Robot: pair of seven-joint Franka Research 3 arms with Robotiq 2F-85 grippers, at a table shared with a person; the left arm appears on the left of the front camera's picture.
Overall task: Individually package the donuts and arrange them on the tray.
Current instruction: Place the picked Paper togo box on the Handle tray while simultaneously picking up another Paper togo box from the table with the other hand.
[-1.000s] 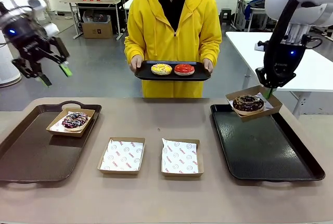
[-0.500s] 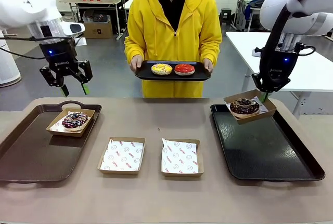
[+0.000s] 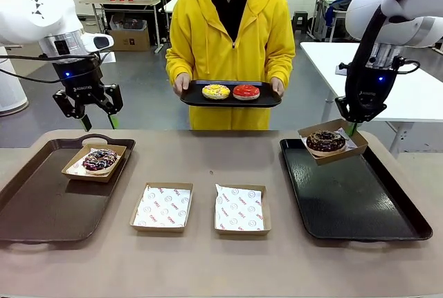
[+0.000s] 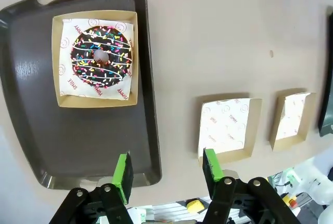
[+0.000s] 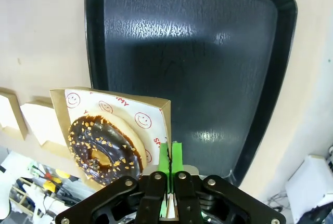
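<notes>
A chocolate donut [image 3: 325,141] lies in a cardboard box [image 5: 78,102] that hangs over the far left corner of the black tray [image 3: 353,201]. My right gripper [image 3: 353,126] is shut on the box's edge, and its green pads [image 5: 170,154] pinch the box wall. A sprinkled chocolate donut [image 3: 100,160] sits boxed on the brown tray [image 3: 41,201]. My left gripper [image 3: 100,122] hovers open above that tray's far end, with nothing between its fingers [image 4: 124,169]. The person holds a small dark tray [image 3: 197,101] with a yellow donut [image 3: 216,91] and a red donut [image 3: 246,91].
Two empty paper-lined boxes [image 3: 162,207] [image 3: 239,209] lie side by side on the table between the trays. In the left wrist view they are at the right [image 4: 225,126] [image 4: 291,117]. The black tray [image 5: 208,52] is bare inside. A white table stands at the far right.
My left arm swung in from the far left to above the brown tray's far end. The right gripper lowered the boxed donut slightly and moved it left.
</notes>
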